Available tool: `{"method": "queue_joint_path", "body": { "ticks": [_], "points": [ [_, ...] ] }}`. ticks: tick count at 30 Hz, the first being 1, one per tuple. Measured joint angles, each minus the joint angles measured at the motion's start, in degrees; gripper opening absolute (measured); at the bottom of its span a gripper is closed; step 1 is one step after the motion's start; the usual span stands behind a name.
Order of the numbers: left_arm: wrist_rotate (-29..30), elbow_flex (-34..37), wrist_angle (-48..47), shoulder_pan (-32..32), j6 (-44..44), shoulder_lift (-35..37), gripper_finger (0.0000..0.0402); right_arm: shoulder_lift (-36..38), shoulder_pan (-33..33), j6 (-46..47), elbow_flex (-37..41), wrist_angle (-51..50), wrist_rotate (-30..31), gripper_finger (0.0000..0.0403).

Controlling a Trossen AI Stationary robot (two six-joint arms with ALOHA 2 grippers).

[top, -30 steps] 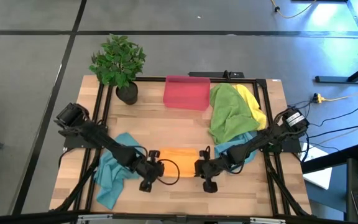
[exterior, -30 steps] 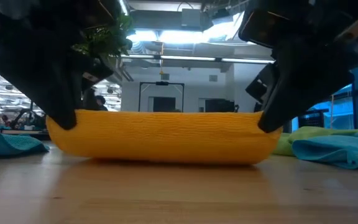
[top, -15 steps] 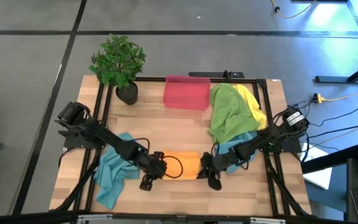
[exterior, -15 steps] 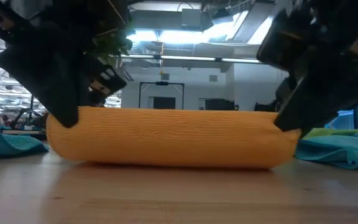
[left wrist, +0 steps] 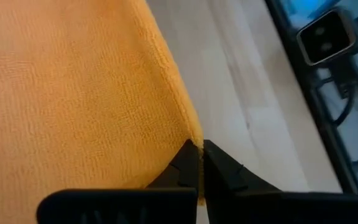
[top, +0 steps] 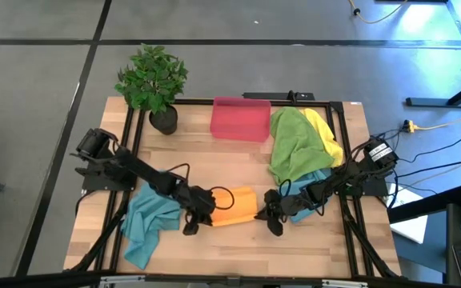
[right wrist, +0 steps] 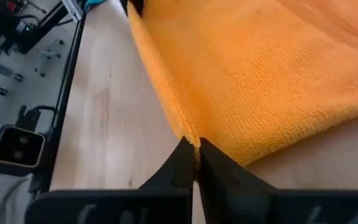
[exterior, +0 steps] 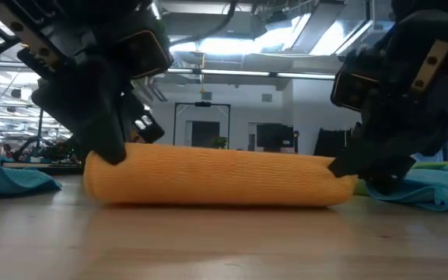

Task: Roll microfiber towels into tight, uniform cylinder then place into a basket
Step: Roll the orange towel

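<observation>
An orange microfiber towel (top: 234, 206) lies rolled on the wood table near its front middle; in the low view the roll (exterior: 216, 177) rests along its length on the tabletop. My left gripper (top: 204, 212) is shut on the roll's left end, and my right gripper (top: 267, 210) is shut on its right end. The red-pink basket (top: 241, 118) stands at the far edge. A green towel (top: 290, 148) and a yellow towel (top: 325, 132) lie heaped to the basket's right, with a teal towel (top: 304, 192) below them. Another teal towel (top: 146, 224) lies at the near left. My left gripper pinches the cloth edge (left wrist: 188, 134) at the roll's left end between its two fingers, which slant down from the table's left. The roll lies on the table. My right gripper pinches the folded edge (right wrist: 185, 127) at the roll's right end, slanting down from the table's right; how many layers, I cannot tell.
A potted plant (top: 154, 84) stands at the far left corner. A black frame rail (top: 130, 160) runs along the table's sides. Bare wood (top: 214, 160) lies between the roll and the basket.
Both grippers have turned at the wrist while staying shut on the orange towel's ends. The towel has rolled further over: it now lies lower and slimmer on the table, and its left end has come in toward the middle.
</observation>
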State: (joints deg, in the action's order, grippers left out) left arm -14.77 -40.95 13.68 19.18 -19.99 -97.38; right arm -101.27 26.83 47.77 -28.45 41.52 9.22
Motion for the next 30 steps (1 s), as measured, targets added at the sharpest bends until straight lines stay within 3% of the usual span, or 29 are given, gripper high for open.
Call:
{"method": "queue_joint_path", "body": {
  "ticks": [4,10,24,30],
  "points": [
    [-1.53,2.69,5.94,-0.53,-4.21,0.0,0.0,0.0,0.0,0.77,0.0,1.37,-2.95,0.0013],
    [-1.73,2.77,7.03,1.1,-7.99,0.0,0.0,0.0,-0.02,-4.51,0.0,4.78,-5.71,0.002],
    [-1.17,2.8,8.94,0.36,-11.45,0.0,0.0,2.22,0.17,-22.96,-3.41,2.42,-5.25,0.0132],
    [-0.86,4.43,11.85,-1.29,-12.74,0.09,0.0,4.61,0.54,-27.02,-3.45,2.41,-4.31,0.015]
  ]
}}
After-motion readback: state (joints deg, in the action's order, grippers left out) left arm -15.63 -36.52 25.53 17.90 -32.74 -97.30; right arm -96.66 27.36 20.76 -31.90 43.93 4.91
